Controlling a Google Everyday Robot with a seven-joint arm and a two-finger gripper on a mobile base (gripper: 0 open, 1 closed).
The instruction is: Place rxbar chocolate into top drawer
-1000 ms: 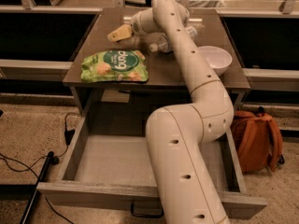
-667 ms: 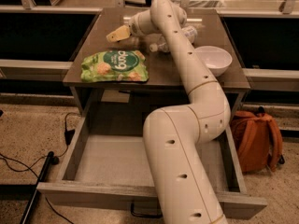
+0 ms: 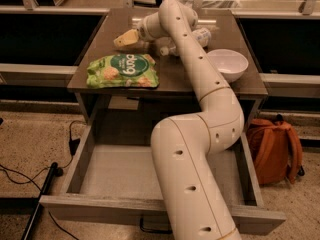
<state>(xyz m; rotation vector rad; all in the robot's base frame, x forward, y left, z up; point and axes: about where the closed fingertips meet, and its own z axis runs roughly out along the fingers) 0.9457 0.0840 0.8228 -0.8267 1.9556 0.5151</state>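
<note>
My gripper [image 3: 125, 38] hangs low over the back left of the brown tabletop [image 3: 175, 76], just behind the green-and-white snack bag [image 3: 122, 70]. The rxbar chocolate does not show; I cannot tell whether it is at or under the gripper. The top drawer [image 3: 112, 170] is pulled wide open below the tabletop. Its plain grey bottom is bare where I can see it, and my arm hides the middle and right of it. Its dark handle [image 3: 150, 229] peeks out under the front board.
A white bowl [image 3: 227, 64] stands at the table's right. A clear plastic bottle [image 3: 202, 34] lies at the back behind my arm. An orange backpack [image 3: 275, 146] sits on the floor to the drawer's right. Black cables [image 3: 35, 189] run on the floor at the left.
My gripper has edged slightly to the left over the back of the table. The bag, bowl and drawer have not moved.
</note>
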